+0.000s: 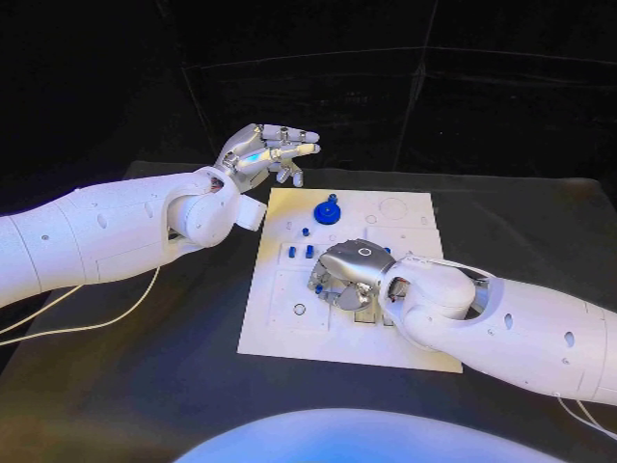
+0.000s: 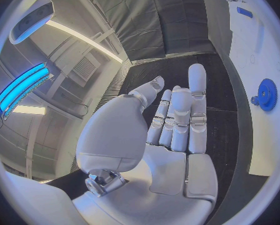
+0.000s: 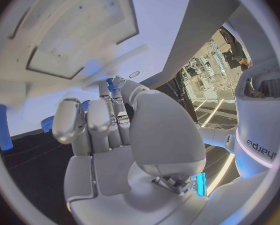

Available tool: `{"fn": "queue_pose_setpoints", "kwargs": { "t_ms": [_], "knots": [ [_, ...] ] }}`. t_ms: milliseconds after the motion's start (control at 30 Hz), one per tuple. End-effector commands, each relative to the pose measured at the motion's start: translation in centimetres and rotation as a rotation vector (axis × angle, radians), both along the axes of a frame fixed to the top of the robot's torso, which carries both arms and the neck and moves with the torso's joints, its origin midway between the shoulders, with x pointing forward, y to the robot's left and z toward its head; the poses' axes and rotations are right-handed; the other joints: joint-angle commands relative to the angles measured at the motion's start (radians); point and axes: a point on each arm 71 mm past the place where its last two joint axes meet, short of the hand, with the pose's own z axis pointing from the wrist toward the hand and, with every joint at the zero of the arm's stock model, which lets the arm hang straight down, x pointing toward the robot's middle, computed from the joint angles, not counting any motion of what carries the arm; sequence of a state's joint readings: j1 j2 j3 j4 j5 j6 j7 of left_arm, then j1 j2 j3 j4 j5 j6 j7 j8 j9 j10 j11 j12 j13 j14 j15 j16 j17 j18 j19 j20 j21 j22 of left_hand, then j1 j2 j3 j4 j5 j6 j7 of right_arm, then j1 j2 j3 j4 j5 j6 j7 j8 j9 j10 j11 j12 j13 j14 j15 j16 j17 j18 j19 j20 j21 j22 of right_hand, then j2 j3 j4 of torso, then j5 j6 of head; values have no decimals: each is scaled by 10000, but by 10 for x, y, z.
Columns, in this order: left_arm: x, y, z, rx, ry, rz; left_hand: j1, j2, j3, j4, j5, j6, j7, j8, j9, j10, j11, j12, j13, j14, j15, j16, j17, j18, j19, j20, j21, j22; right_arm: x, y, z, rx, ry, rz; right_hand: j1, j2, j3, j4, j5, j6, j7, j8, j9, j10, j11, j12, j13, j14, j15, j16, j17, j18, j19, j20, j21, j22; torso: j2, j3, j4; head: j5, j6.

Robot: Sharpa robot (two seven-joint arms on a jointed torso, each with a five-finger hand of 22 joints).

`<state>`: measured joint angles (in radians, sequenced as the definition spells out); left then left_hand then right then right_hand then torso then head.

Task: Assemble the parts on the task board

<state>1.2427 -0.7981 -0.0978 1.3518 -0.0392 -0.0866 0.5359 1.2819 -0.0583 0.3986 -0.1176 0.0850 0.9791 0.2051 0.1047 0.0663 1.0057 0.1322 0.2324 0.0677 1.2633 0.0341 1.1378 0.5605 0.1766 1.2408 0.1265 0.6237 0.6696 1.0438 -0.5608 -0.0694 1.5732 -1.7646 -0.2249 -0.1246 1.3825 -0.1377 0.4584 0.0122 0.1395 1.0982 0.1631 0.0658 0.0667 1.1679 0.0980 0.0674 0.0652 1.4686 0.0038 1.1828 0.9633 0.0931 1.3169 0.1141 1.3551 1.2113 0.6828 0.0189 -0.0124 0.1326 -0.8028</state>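
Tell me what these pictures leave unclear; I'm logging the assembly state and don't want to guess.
- Head view: the right hand covers the middle of the task board, hiding whatever lies under it.
- Right wrist view: a small blue part sits at the fingers; whether it is pinched is unclear.
- Head view: the small blue parts are too small to identify.

Your left arm point(image 1: 100, 231) comes in from the left and bends up at the wrist, so the left hand point(image 1: 264, 151) is raised near the board's far left corner, palm turned up, fingers spread and holding nothing; the left wrist view shows that hand point(image 2: 171, 130) with fingers straight and side by side. Your right arm point(image 1: 531, 333) reaches in from the near right, and the right hand point(image 1: 348, 277) is turned palm down in the middle, fingers curled under. In the right wrist view its fingers point(image 3: 115, 110) pinch a small blue piece at their tips.
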Motion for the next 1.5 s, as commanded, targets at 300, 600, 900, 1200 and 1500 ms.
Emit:
{"fn": "queue_pose_setpoints", "kwargs": {
  "t_ms": [300, 600, 900, 1200, 1500],
  "knots": [
    [0, 0, 1, -79, 32, -101, 53, 35, -35, -60, 26, -108, 8, 28, 15, -86, -5, 72, 2, -81, 13, 16, -30, 54, -3, 26, -51, -17, 2, -2, 2, 272, -352, -336, -179, -82, -346, -53, 13, -1026, 128, -50, -35, -1195, 183, 8, -17, -220, 222, -521, -849, 179, -778, 155, -793, -1037, -2, -3, 9, -11, -5],
    [1, 1, 0, -52, 84, -107, 50, 34, -41, -60, 26, -117, 11, 31, 15, -97, -2, 75, 1, -87, 15, 13, -44, 54, -3, 27, -54, -19, -5, -21, 15, 1418, -602, -616, -166, -82, -538, -93, 51, -1188, 149, -21, -9, -1284, 193, 232, 25, -213, 223, -558, -969, 203, -819, 177, -906, -1164, -22, 3, -21, -29, 72],
    [0, 3, -3, 7, 159, -120, 47, 32, -47, -61, 25, -125, 14, 33, 15, -106, 0, 80, 1, -90, 18, 12, -51, 53, -3, 29, -56, -22, 7, -63, 42, 1138, -561, -1525, -230, -177, -756, -88, 89, -1177, 106, -9, 2, -1294, 161, 394, 26, -184, 204, -542, -996, 198, -768, 165, -916, -1163, -15, 3, -12, -216, 235],
    [-1, 1, -5, 38, 220, -189, 47, 32, -47, -61, 25, -125, 14, 33, 15, -106, 0, 80, 1, -90, 18, 12, -51, 53, -3, 29, -56, -22, 34, -104, 53, -128, -734, -2757, -214, -245, -1567, -54, 46, -1523, -38, -32, -9, -1790, 106, 626, 15, -201, 155, -658, -1261, 222, -804, 116, -1099, -1360, 0, 2, 16, -327, 362],
    [-1, 1, -6, 52, 246, -212, 44, 31, -56, -63, 24, -133, 16, 39, 16, -116, 3, 88, 2, -95, 20, 11, -62, 52, -3, 31, -60, -25, 39, -110, 48, -1077, -382, -2842, -39, -86, -1881, -53, 10, -1513, -92, 5, 13, -1784, 78, 875, 33, -188, 129, -648, -1285, 209, -730, 100, -1106, -1343, 13, 4, 11, -330, 340]
  ]
}}
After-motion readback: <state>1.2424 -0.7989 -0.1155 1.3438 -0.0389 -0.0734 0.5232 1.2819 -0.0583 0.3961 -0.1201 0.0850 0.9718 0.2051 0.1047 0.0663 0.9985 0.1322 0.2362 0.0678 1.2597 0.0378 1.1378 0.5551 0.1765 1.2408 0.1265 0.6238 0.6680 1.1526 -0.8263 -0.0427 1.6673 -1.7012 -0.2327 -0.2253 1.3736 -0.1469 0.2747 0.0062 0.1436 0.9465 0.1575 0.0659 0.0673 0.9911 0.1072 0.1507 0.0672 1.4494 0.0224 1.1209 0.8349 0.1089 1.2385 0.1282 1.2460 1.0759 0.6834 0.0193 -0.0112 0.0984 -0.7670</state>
